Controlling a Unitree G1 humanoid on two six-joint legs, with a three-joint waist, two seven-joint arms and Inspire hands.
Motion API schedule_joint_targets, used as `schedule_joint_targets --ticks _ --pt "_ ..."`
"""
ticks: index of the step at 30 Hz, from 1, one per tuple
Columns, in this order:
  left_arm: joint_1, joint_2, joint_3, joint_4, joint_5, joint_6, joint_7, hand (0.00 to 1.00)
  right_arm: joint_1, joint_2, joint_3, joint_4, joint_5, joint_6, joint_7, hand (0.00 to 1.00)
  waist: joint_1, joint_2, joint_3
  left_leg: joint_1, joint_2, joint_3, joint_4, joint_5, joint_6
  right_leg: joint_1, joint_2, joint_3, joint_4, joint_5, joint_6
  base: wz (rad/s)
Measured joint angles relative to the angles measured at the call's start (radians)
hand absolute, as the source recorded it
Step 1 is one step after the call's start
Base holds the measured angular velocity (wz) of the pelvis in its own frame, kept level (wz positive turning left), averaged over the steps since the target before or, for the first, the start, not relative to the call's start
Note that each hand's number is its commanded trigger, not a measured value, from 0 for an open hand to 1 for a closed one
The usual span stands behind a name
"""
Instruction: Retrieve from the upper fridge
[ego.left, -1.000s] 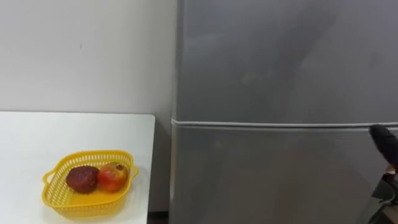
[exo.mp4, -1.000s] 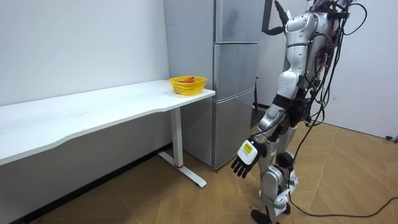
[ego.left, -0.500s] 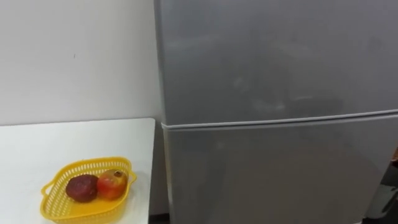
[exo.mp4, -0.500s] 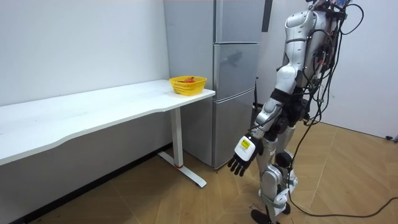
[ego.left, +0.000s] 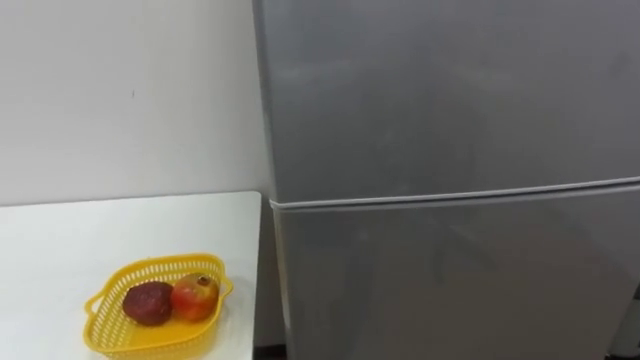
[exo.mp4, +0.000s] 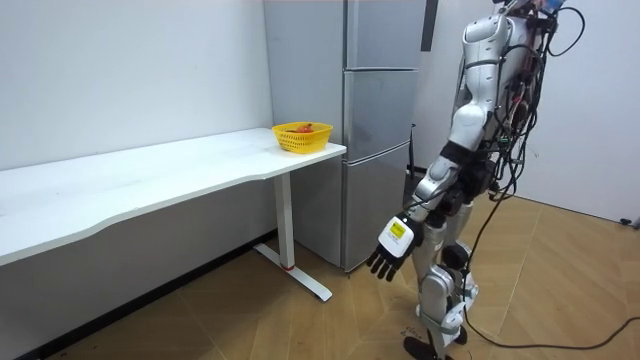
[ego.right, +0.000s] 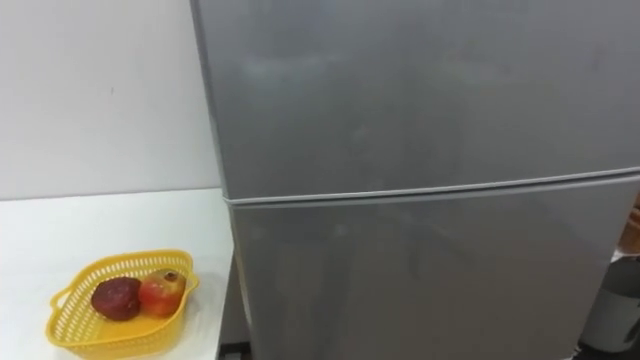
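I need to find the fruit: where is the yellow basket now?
The yellow basket sits on the white table, near its right edge, left of the fridge.

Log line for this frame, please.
fridge: both doors shut; robot: standing before it; left hand: open, hanging low; basket: on table, holding fruit

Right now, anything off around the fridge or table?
Nothing stands out. Both fridge doors are shut and flush. The yellow basket sits flat on the table with two fruits inside. The left hand hangs open.
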Motion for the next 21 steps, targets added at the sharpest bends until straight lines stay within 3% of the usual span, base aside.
schedule_joint_targets --ticks 10,19,21 --pt "0.004 -0.02 0.0 0.003 0.0 0.001 -0.006 0.0 -0.027 0.004 0.001 0.118 0.028 0.017 0.083 0.0 0.0 0.013 -0.0047 0.001 -0.003 0.003 -0.001 -0.001 0.002 0.003 -0.003 -0.003 0.0 -0.001 0.003 0.01" --pt "0.002 -0.034 0.005 0.002 0.04 0.054 -0.027 0.0 -0.061 0.02 0.044 0.281 0.071 0.115 0.325 0.0 -0.002 0.013 -0.0035 0.016 -0.006 -0.005 -0.003 -0.001 0.002 0.021 -0.01 -0.023 -0.001 -0.016 0.001 0.05" --pt "0.001 -0.034 0.004 0.003 0.041 0.078 -0.04 0.0 -0.078 0.02 0.069 0.346 0.052 0.157 0.393 0.0 -0.002 0.009 -0.0028 0.014 -0.008 -0.017 -0.004 -0.001 0.002 0.021 -0.012 -0.032 -0.001 -0.019 0.001 0.12"
